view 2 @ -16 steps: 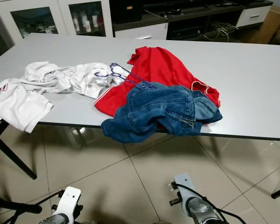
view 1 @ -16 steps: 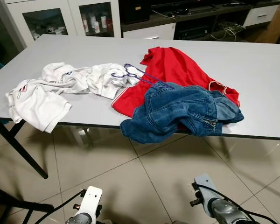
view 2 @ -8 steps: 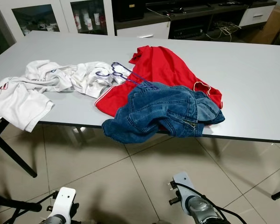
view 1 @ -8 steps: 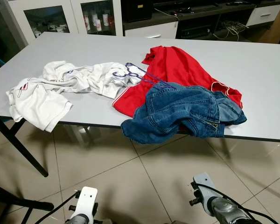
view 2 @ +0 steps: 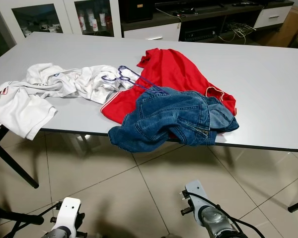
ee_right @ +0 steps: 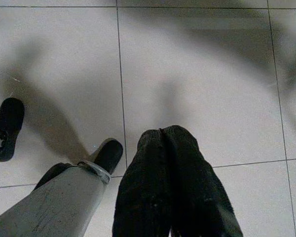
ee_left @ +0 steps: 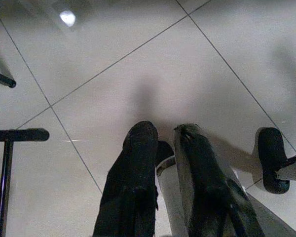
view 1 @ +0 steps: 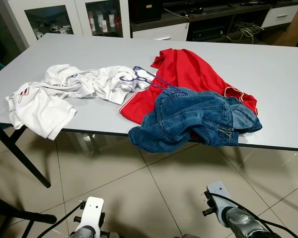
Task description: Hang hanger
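Purple hanger (view 1: 148, 79) lies mid-worktop (view 1: 268, 74) among clothes; both arms hang low (over floor tiles), left fingers (ee_left: 138, 148) slightly parted, right fingers (ee_right: 175, 148) pressed together, empty.

Purple wire hanger (view 1: 150, 81) lies flat on the grey table (view 1: 278, 74), hook end resting on the white shirt (view 1: 64, 89), its body across the red garment (view 1: 188, 74). Lower part tucked under the denim jacket (view 1: 193, 119); possibly two hangers stacked.
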### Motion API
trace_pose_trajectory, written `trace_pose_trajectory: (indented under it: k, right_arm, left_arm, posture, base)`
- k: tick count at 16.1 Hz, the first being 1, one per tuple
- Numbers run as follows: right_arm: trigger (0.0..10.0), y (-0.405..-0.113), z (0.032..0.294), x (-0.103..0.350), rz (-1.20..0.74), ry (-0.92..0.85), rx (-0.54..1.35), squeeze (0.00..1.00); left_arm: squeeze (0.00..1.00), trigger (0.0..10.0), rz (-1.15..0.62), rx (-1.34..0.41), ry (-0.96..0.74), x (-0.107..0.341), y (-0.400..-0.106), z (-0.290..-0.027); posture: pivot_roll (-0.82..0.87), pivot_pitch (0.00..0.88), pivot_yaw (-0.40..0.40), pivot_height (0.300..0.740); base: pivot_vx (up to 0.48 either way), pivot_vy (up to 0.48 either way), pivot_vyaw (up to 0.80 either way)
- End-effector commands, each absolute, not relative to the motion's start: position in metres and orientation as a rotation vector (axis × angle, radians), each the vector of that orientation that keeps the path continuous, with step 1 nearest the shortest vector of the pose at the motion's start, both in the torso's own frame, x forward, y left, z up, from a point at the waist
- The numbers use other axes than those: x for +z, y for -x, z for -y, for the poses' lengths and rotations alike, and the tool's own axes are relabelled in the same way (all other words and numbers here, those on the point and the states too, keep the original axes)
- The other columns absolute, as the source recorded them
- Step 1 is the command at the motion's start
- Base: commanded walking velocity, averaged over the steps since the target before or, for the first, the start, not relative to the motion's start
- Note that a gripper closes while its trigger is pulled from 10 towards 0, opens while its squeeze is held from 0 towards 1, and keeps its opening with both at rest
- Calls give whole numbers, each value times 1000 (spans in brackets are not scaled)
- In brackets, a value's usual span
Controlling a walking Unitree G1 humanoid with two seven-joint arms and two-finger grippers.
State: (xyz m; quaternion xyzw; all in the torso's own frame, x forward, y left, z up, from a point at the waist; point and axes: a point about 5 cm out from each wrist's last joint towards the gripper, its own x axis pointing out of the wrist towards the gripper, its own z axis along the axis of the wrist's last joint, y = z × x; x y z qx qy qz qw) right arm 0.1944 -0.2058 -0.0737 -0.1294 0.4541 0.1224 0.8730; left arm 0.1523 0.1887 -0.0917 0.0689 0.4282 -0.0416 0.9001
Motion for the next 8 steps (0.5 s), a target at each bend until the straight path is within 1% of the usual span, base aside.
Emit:
trace_pose_trajectory:
  k: [1,2,4,6,8]
  right_arm:
    - [10000,-193,210,-73,-957,248,245,0]
    - [10000,-192,208,-75,-970,221,252,0]
    - [10000,-184,195,-80,-1035,127,318,0]
    - [10000,-179,184,-85,-1091,136,372,0]
    - [10000,-176,181,-87,-1110,120,369,0]
  left_arm:
    - [0,10000,-884,-100,-137,-91,-156,-187]
    - [0,10000,-884,-105,-137,-91,-156,-187]
    - [0,10000,-868,-120,-158,-89,-159,-187]
    - [0,10000,-845,-125,-164,-86,-166,-188]
    - [0,10000,-825,-136,-166,-83,-172,-186]
  posture:
    - [-37,0,18,740]
    - [-38,0,22,740]
    - [-49,0,36,740]
    - [-54,0,47,740]
    - [-65,0,58,740]
  base:
    - [0,0,0]
    - [0,0,0]
    - [0,0,0]
    - [0,0,0]
    - [0,0,0]
